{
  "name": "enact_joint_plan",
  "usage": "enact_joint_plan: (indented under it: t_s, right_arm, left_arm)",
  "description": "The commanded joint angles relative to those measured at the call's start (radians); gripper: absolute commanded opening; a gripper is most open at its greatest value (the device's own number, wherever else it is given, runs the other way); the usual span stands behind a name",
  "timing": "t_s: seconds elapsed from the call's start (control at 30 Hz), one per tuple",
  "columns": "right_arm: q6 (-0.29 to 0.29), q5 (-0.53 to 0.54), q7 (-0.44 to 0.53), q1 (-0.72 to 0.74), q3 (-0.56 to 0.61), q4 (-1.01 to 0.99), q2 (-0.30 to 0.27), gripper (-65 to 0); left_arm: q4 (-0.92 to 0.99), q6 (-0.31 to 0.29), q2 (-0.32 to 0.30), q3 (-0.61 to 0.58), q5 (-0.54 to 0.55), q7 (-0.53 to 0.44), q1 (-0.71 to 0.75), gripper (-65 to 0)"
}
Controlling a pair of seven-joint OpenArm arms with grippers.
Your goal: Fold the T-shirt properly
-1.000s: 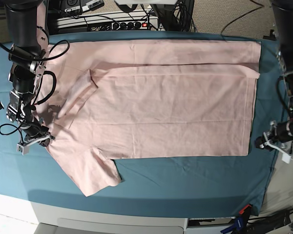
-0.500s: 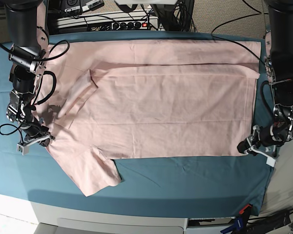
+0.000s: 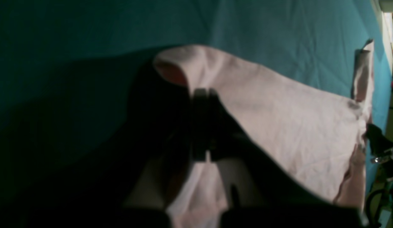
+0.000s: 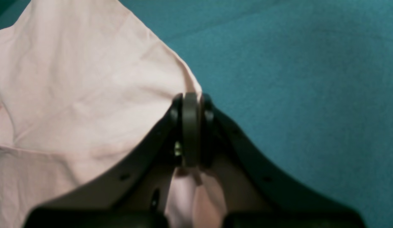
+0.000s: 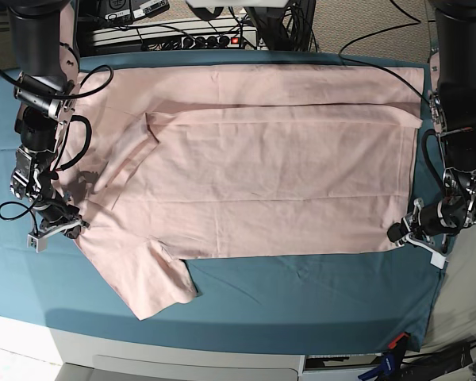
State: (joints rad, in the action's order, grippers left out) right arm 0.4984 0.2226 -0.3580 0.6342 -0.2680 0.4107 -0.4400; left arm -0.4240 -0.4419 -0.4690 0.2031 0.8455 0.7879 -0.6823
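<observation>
One pale pink T-shirt [image 5: 262, 171] lies spread flat on the teal table cloth [image 5: 301, 294], plain side up, with no lettering or label readable anywhere on it. One sleeve sticks out toward the near left. Two grippers work it: the left gripper [image 5: 402, 232] has its jaws pinched together on the near right hem corner, and the right gripper [image 5: 66, 226] is clamped on the left edge.

Right tool [image 4: 190, 104] clamped on pink T-shirt [image 4: 82, 95], teal cloth [image 4: 294, 79]
</observation>
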Motion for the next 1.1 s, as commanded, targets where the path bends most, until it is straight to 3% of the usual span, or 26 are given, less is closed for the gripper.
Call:
enact_joint_plan:
  t_s: [0.0, 0.43, 0.53, 0.67, 0.93, 1.07]
  right_arm:
    - [0.003, -0.006, -0.010, 0.019, -0.002, 0.009, -0.011, -65.0]
    - [0.003, -0.006, 0.024, 0.019, -0.002, 0.009, -0.012, -65.0]
    - [0.025, -0.005, 0.027, 0.019, -0.002, 0.009, -0.016, -65.0]
    - [0.200, -0.006, 0.062, 0.019, -0.002, 0.009, -0.040, -65.0]
    - [0.200, -0.005, 0.066, 0.019, -0.002, 0.009, -0.090, -65.0]
    - [0.200, 0.012, 0.058, 0.019, -0.002, 0.009, -0.110, -65.0]
  left_arm:
    - [-0.012, -0.025, -0.016, 0.002, 0.014, -0.019, -0.033, -65.0]
    - [-0.012, -0.034, -0.016, 0.002, 0.014, -0.017, -0.033, -65.0]
    - [-0.012, -0.089, -0.017, 0.002, 0.026, 0.002, -0.033, -65.0]
    - [-0.013, -0.140, -0.019, 0.002, 0.101, 0.043, -0.032, -65.0]
    - [-0.013, -0.242, -0.042, 0.002, 0.288, 0.186, -0.032, -65.0]
    - [-0.013, -0.256, -0.072, 0.002, 0.385, 0.267, -0.029, -65.0]
